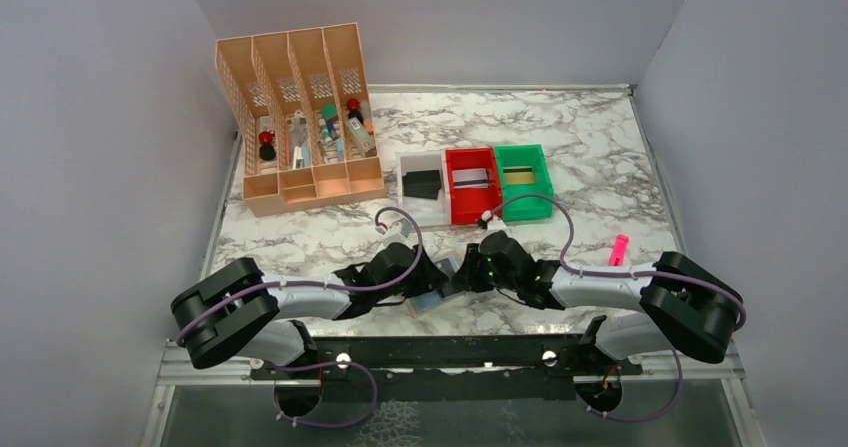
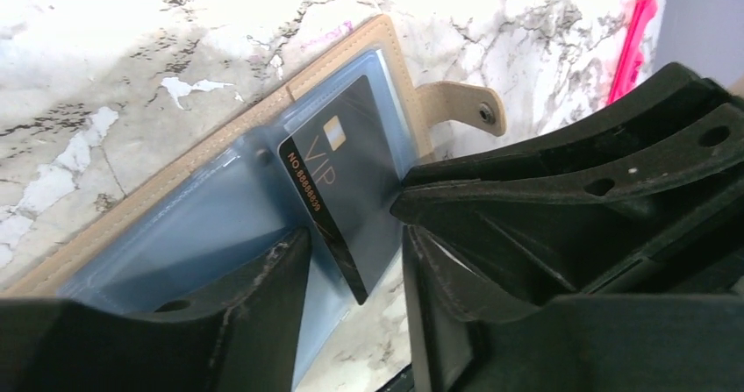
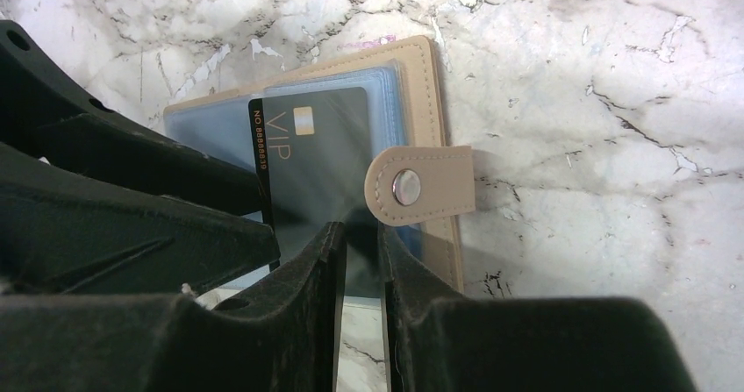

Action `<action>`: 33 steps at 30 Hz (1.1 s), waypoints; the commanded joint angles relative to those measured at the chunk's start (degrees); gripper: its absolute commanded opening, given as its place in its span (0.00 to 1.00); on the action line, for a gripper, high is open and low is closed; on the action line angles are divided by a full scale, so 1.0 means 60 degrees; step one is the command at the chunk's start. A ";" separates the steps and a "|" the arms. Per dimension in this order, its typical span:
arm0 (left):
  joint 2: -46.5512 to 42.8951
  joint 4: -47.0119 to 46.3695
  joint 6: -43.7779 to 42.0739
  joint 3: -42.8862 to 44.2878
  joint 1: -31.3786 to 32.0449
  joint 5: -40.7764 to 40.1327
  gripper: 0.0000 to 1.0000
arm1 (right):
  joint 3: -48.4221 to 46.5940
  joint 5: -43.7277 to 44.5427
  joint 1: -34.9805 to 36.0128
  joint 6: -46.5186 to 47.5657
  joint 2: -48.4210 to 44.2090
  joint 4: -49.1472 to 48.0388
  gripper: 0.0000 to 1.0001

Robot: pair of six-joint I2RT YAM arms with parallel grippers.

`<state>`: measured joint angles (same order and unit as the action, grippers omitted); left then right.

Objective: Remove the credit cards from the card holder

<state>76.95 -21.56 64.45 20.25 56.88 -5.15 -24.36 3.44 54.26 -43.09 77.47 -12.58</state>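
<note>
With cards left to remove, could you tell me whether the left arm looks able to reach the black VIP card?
Probably yes: the left tool is open, with a corner of the black VIP card between its fingers; the right tool seems to be gripping the card's far edge.

A white marble-patterned table [image 1: 600,147] with grey veins is lying under the left tool [image 2: 351,234] and right tool [image 3: 360,234], stretching away beyond them. Plain grey walls [image 1: 450,17] are closing it in beyond and beside them.

Orange organiser [image 1: 315,189], three bins [image 1: 455,182], perhaps a pink marker [image 1: 619,251].
</note>
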 commanded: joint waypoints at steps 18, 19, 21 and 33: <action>0.0125 -0.0247 0.0979 -0.0430 0.0610 -0.1385 0.18 | 0.0252 -0.0004 0.0039 -0.0094 0.0338 0.1278 0.25; 0.0138 -0.0288 0.0982 -0.0443 0.0612 -0.1373 0.18 | 0.0239 -0.0005 0.0039 -0.0098 0.0342 0.1264 0.25; 0.0151 -0.0362 0.1005 -0.0456 0.0625 -0.1355 0.18 | 0.0233 -0.0018 0.0038 -0.0085 0.0358 0.1268 0.25; -0.0214 -0.0843 0.1325 -0.1094 0.0678 -0.1560 0.19 | 0.0208 -0.0047 0.0039 -0.0058 0.0388 0.1276 0.25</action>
<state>76.58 -25.74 70.91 15.77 60.62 -12.25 -24.38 3.55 54.26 -43.53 77.58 -12.51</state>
